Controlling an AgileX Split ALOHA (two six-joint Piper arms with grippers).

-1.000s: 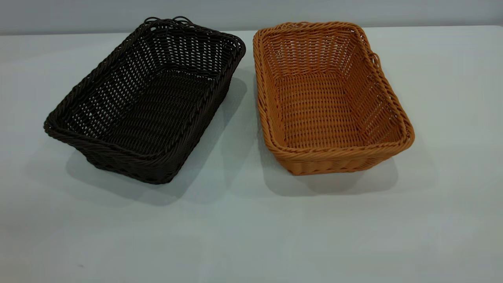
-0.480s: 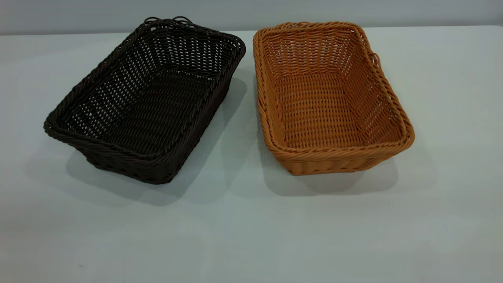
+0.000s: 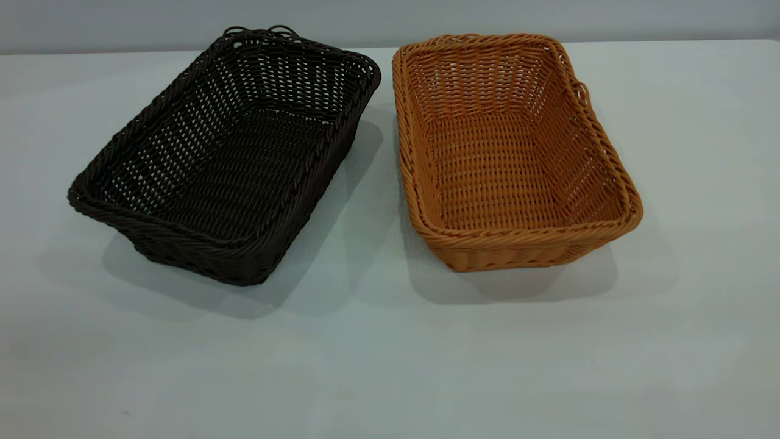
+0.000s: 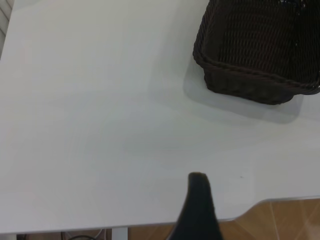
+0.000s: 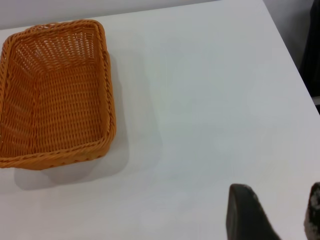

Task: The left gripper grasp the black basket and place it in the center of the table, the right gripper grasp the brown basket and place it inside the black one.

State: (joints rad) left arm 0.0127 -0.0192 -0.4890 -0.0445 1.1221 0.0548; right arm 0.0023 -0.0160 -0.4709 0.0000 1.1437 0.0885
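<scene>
On the table (image 3: 390, 366), nothing but bare surface is seen along the near edge in the exterior view, and no arm is seen there. Farther back, the black basket (image 3: 225, 164) is found at the left and the brown basket (image 3: 509, 152) at the right, side by side, near each other but apart, both upright and empty. The left gripper (image 4: 199, 210) is shown only as one dark finger held over the table edge, well apart from the black basket; whether it is released or clenched cannot be told. The right gripper (image 5: 280, 212) is held released, two fingers spread, well apart from the brown basket.
</scene>
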